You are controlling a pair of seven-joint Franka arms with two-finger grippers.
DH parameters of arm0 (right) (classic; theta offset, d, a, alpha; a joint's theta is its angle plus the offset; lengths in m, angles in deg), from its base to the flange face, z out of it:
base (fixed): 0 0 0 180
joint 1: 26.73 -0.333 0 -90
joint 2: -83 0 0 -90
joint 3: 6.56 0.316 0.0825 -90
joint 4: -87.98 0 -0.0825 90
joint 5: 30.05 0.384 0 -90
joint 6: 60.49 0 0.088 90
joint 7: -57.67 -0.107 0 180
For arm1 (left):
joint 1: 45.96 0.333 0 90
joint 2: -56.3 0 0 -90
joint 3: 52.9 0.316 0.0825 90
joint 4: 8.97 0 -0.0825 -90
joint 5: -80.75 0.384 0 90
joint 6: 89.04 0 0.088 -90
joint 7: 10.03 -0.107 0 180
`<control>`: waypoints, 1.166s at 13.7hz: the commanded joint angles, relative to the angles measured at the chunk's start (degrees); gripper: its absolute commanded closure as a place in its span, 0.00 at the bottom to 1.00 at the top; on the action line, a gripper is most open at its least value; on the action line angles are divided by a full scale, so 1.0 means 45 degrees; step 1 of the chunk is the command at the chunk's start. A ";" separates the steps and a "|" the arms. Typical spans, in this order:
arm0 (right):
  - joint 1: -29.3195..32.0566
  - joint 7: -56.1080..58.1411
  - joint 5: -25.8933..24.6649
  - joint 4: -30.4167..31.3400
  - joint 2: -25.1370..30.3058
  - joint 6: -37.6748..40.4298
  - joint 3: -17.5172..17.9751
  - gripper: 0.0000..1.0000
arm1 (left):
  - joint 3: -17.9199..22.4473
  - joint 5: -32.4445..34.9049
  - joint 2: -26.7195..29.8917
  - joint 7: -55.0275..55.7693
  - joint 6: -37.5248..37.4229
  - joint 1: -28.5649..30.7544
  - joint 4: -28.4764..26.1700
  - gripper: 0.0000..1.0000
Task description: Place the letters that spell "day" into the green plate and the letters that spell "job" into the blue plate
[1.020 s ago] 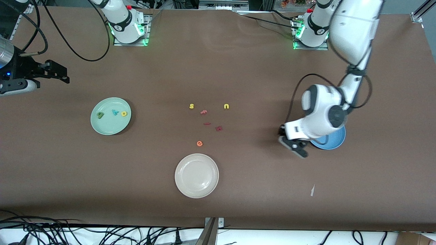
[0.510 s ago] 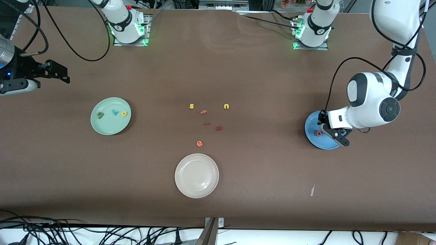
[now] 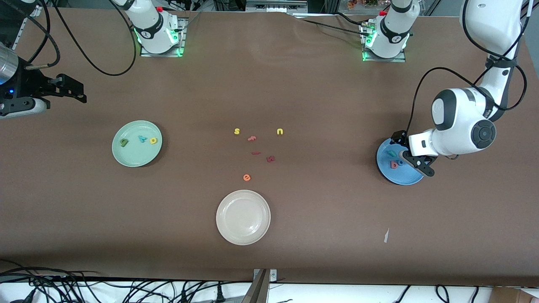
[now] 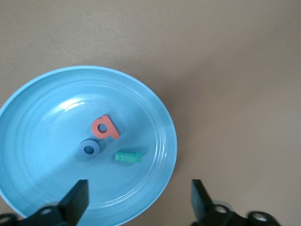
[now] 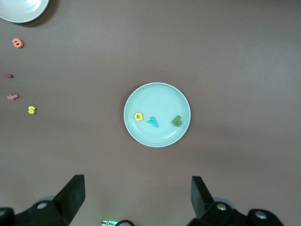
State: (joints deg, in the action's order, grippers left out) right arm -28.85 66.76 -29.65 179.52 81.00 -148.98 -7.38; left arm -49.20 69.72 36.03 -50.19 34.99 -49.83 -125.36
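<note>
Closest to the front camera, a round cream-white plate [image 3: 243, 217] is sitting with nothing in it, and it is not needed for either word.

A little farther up, a bunch of small leftover foam letters is lying on the brown table [image 3: 294, 235]: an orange e [image 3: 246, 177], a dark red letter [image 3: 270, 158], a thin dark red piece [image 3: 255, 153], a pink f [image 3: 252, 138], a yellow s [image 3: 236, 131] and a yellow u [image 3: 280, 131]. None of them is blocking either arm.

Toward the left arm's end, the round bright blue plate [image 3: 399, 178] is holding the pinkish-red b [image 4: 105, 127], the blue ring o [image 4: 90, 149] and the teal hook-shaped j [image 4: 128, 157], all close together. The left gripper [image 4: 138, 207] is hanging just over this plate with its two fingers spread wide and nothing between them. It looks like it is letting go so the letters lie loose in the plate.

Toward the right arm's end, the round pale mint-green plate [image 3: 137, 143] is holding the olive-green d [image 3: 124, 142], the teal y [image 3: 142, 139] and the yellow a [image 3: 153, 140] in a row.

Farthest up, the right gripper [image 5: 138, 197] is waiting high over the table near that plate, fingers wide apart and empty.

Both words seem to be done.
</note>
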 commanded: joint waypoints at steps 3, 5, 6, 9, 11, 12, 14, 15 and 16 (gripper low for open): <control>0.0079 -0.0049 0.0007 -0.0050 0.0073 0.0152 0.0065 0.00 | -0.0120 0.0439 0.2642 -0.0098 0.0662 0.0215 -0.1168 0.00; 0.0079 -0.0068 0.0007 -0.0050 0.0073 0.0152 0.0065 0.00 | -0.0178 0.0459 0.3913 -0.0138 0.0409 0.0293 -0.1149 0.00; 0.0079 -0.0069 0.0007 -0.0050 0.0073 0.0152 0.0065 0.00 | -0.0275 0.0459 0.4402 -0.0022 -0.0057 0.0351 -0.1032 0.00; 0.0079 -0.0049 0.0007 -0.0050 0.0073 0.0152 0.0065 0.00 | -0.0510 0.0459 0.6178 0.0932 -0.1306 0.0294 -0.0934 0.00; 0.0079 -0.0049 0.0007 -0.0069 0.0092 0.0132 0.0065 0.00 | -0.0665 0.1564 0.6418 0.1423 -0.3041 0.0235 0.0484 0.00; 0.0079 -0.0049 0.0007 -0.0069 0.0092 0.0074 0.0065 0.00 | -0.1092 0.2268 0.6399 0.1908 -0.3784 0.0235 0.1188 0.00; 0.0079 0.0009 0.0027 -0.0069 0.0092 0.0093 0.0065 0.00 | -0.1194 0.2704 0.6360 0.2809 -0.5269 0.0118 0.2342 0.00; 0.0079 0.0010 0.0027 -0.0069 0.0092 0.0016 0.0065 0.00 | -0.1175 0.2686 0.6321 0.2889 -0.5721 0.0118 0.2773 0.00; 0.0079 0.0029 0.0046 -0.0089 0.0092 -0.0024 0.0065 0.00 | -0.1136 0.2666 0.6301 0.3276 -0.5958 0.0118 0.3203 0.00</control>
State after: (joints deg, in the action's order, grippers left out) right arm -28.84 66.77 -29.65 179.50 81.02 -149.04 -7.39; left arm -54.51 79.97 66.07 -38.16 11.67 -49.26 -115.82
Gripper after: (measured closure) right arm 0.000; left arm 0.000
